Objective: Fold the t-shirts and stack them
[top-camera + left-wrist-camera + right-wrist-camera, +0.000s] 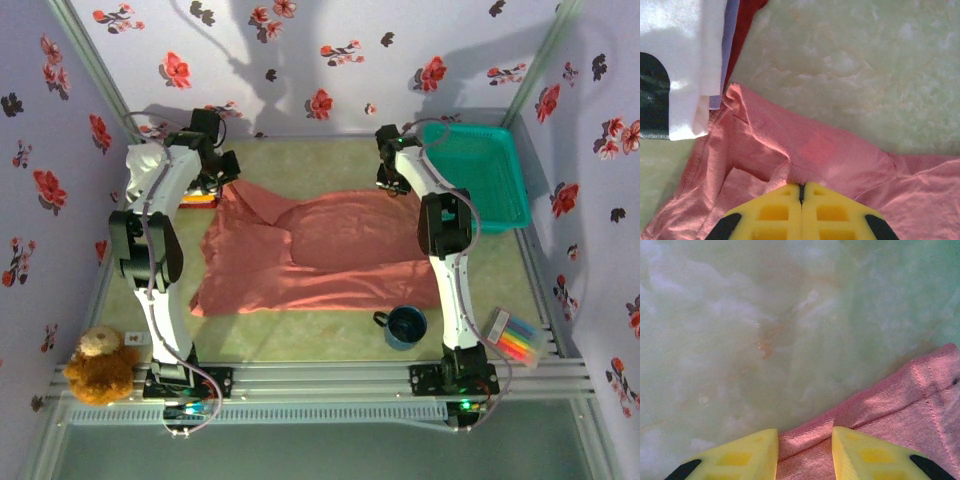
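A large salmon-pink t-shirt (320,245) lies spread and wrinkled across the middle of the green table. My left gripper (210,185) is at its far left corner. In the left wrist view this gripper (801,186) is shut on a pinched fold of the pink cloth (840,155). Beside it lies a pile with a white t-shirt with a black mark (685,50) and a red one (747,15). My right gripper (392,183) is at the shirt's far right corner. Its jaws (805,437) stand apart, with the pink edge (900,395) lying between the fingers.
A teal mesh basket (480,170) stands at the back right. Near the front right are a blue mug (405,327) and a case of coloured markers (518,340). A teddy bear (100,365) sits at the front left. Flowered walls close in three sides.
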Motion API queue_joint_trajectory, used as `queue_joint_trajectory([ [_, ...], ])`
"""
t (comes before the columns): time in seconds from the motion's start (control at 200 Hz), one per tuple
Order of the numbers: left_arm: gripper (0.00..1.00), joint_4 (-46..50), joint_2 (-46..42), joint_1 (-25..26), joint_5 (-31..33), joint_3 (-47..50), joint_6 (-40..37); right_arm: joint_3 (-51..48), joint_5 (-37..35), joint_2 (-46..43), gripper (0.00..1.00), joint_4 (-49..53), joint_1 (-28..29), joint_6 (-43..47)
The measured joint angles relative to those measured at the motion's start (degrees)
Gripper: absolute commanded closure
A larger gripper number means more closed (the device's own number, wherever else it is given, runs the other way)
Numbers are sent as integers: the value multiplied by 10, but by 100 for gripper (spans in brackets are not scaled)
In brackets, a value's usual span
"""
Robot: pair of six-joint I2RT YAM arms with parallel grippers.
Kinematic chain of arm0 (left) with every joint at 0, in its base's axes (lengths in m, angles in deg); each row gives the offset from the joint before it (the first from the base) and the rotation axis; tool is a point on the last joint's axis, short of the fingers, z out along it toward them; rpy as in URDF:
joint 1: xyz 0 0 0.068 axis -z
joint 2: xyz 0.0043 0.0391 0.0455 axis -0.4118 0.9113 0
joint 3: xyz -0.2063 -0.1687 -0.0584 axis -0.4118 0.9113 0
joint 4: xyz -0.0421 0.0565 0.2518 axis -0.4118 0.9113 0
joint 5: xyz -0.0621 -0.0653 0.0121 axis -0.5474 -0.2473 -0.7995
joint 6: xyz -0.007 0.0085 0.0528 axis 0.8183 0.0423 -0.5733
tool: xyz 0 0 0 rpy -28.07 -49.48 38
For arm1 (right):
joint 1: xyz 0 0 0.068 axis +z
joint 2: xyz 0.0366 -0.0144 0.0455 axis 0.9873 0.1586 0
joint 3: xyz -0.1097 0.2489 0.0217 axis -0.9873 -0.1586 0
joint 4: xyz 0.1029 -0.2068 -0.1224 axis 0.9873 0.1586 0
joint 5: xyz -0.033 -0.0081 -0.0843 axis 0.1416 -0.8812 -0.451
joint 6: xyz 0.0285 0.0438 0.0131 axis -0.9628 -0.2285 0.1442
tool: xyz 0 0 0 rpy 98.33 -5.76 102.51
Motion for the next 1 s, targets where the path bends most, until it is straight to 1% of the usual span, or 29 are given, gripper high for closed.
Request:
queue_joint_trajectory([
  [0.245, 100, 8, -12, -6, -5, 0, 0, -14, 7, -5, 92, -21, -1, 1],
  [0.375, 100, 24, -30, -14, -15, -7, 0, -38, 7, -20, 100, -36, -2, 0],
  [0.53, 100, 46, -39, -18, -23, -29, -2, -84, 6, -50, 100, -47, -2, 0],
  [0.71, 100, 70, -71, -22, -28, -27, -5, -173, 6, -132, 100, -61, -2, -1],
  [0.855, 100, 76, -120, -28, -31, 5, -5, -262, -3, -222, 100, -86, 3, -7],
  [1.0, 100, 77, -170, -32, -38, 54, -7, -342, -9, -287, 100, -109, 11, -21],
])
